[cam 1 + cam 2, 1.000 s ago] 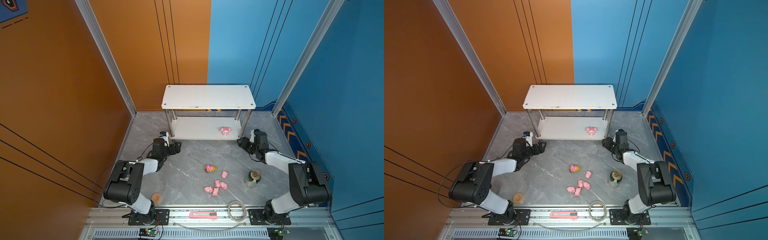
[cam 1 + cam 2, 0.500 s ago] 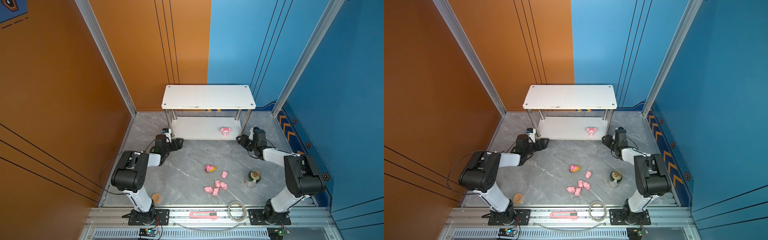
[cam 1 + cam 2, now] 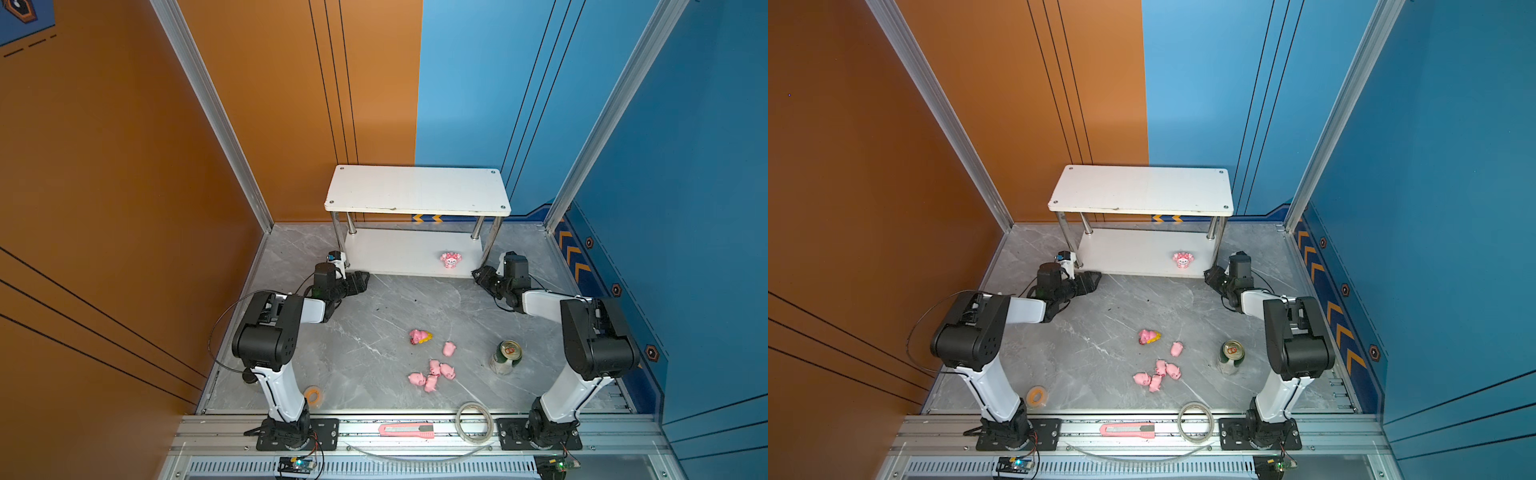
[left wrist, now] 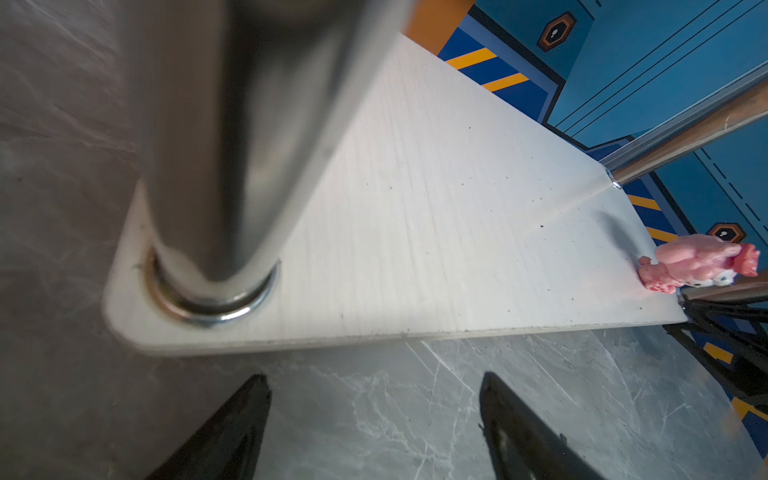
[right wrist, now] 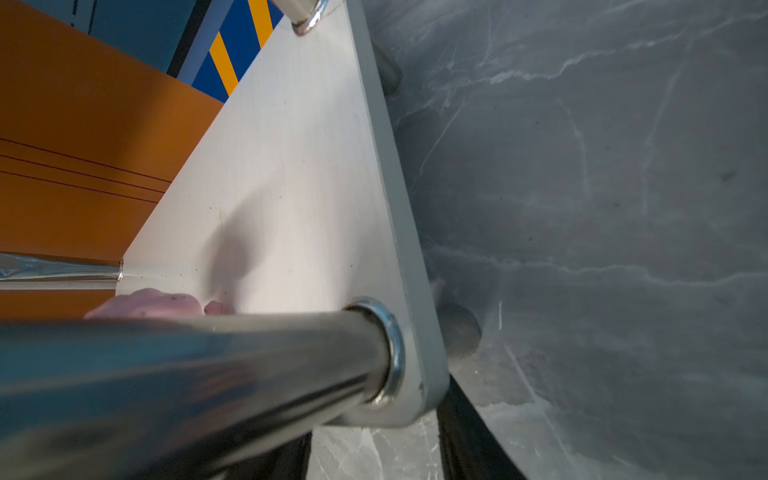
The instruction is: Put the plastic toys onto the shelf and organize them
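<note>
Your left hand (image 4: 374, 380) stands released and empty just beside the near left corner of the shelf (image 3: 415, 191). Your right hand (image 3: 478, 275) straddles the lower tier's near right corner; whether it grips cannot be told. One pink-white figurine (image 3: 451, 259) stands on the lower tier. Five pigs (image 3: 435, 366) and a pink-and-yellow figurine (image 3: 419, 336) lie on the surface (image 3: 365, 324).

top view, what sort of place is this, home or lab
Probably a robot test cell, not a home: two robot arms bolted to an aluminium rail, boxed in by orange and blue panel walls.
</note>
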Controlling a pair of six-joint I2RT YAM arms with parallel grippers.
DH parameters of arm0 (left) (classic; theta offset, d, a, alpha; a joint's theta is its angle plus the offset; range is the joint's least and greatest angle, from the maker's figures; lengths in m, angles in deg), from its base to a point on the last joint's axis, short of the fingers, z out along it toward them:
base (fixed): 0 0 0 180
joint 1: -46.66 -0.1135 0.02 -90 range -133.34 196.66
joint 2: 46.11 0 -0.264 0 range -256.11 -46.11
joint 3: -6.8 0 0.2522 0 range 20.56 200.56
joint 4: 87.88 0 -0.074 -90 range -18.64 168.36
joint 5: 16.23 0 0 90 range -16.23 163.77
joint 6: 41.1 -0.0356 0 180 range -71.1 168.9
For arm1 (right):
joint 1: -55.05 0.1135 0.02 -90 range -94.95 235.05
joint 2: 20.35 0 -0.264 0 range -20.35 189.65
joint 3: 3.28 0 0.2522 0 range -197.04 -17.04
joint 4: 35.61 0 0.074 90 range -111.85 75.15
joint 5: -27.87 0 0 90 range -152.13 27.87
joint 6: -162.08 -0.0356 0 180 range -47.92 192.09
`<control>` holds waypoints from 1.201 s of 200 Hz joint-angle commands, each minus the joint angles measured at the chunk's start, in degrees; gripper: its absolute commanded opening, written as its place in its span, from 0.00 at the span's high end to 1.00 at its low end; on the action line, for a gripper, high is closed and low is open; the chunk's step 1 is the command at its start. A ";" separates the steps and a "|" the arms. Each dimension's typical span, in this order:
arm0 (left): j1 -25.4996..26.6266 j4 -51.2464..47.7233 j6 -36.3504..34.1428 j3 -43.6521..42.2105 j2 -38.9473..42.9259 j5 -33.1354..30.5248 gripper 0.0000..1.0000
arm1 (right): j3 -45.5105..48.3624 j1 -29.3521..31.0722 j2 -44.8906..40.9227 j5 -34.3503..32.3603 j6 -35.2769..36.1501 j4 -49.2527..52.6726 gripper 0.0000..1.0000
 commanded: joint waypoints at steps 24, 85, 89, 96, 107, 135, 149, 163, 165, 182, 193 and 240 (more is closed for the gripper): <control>-0.30 1.82 1.08 4.54 -3.77 2.32 0.19 | -3.58 -1.04 3.17 1.09 -0.80 -2.85 0.52; 0.32 2.53 1.31 8.31 -7.17 2.85 0.19 | -8.27 -1.85 7.10 2.07 -0.85 -2.58 0.52; 0.36 2.53 1.31 8.63 -7.45 2.86 0.19 | -8.47 -1.85 7.31 2.08 -0.87 -2.56 0.52; 0.39 2.53 1.34 9.26 -7.89 3.05 0.19 | -9.03 -1.94 7.68 2.18 -0.93 -2.45 0.52; 0.32 2.53 1.37 10.22 -8.60 3.21 0.19 | -9.78 -2.02 8.20 2.30 -0.83 -2.26 0.52; 0.32 2.46 1.46 12.45 -10.11 3.59 0.20 | -11.81 -2.22 9.71 2.53 -0.79 -1.86 0.52; 0.40 2.52 1.66 13.10 -10.69 3.71 0.20 | -12.64 -2.29 10.42 2.60 -0.77 -1.62 0.52; 0.67 2.53 1.65 13.62 -11.16 3.87 0.20 | -13.46 -2.37 10.88 2.61 -0.76 -1.43 0.52; 0.73 2.49 1.66 13.71 -11.22 3.90 0.20 | -13.54 -2.38 11.02 2.61 -0.70 -1.37 0.52; 1.17 2.53 1.71 13.67 -11.70 4.03 0.20 | -14.52 -2.38 11.64 2.64 -0.62 -1.21 0.52; 1.44 2.53 1.80 13.68 -11.95 4.20 0.20 | -15.03 -2.47 12.01 2.73 -0.67 -1.01 0.52; 2.34 2.45 1.48 15.77 -12.40 4.24 0.19 | -17.59 -2.91 13.73 3.13 -0.50 -0.35 0.52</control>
